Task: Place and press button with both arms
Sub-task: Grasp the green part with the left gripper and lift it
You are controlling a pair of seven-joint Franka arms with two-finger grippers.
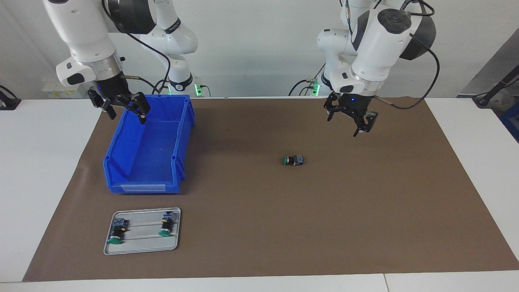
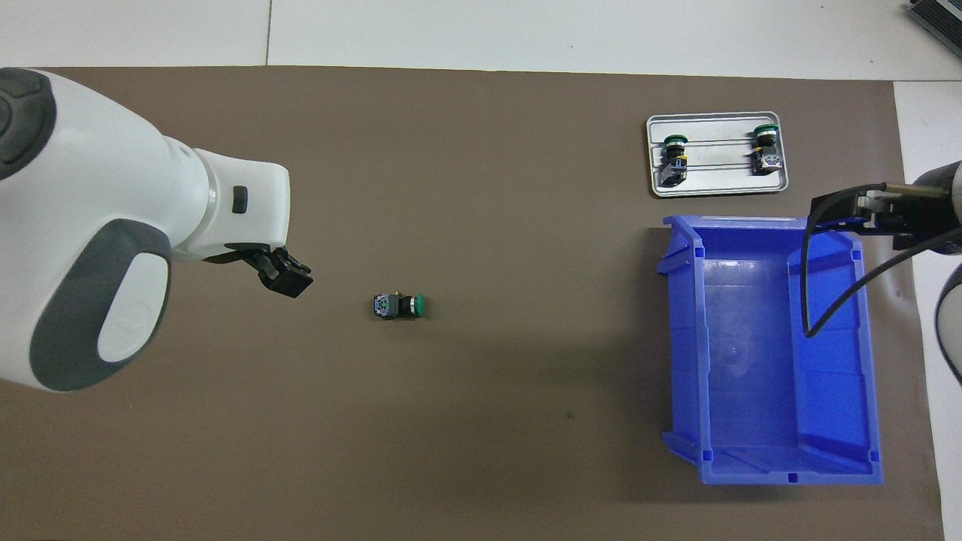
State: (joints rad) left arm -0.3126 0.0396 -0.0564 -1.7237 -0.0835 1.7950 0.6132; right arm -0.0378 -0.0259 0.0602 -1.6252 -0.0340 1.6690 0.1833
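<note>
The right gripper hangs above the blue bin, over the end farthest from the robots, its fingers spread apart and holding nothing. The bin stands toward the right arm's end of the brown mat. Farther from the robots than the bin, a grey tray carries two green-capped buttons lying well apart. Near the middle of the mat the button lies on its side, alone, its green cap pointing toward the right arm's end. The left gripper hovers over bare mat, fingers apart, empty.
</note>
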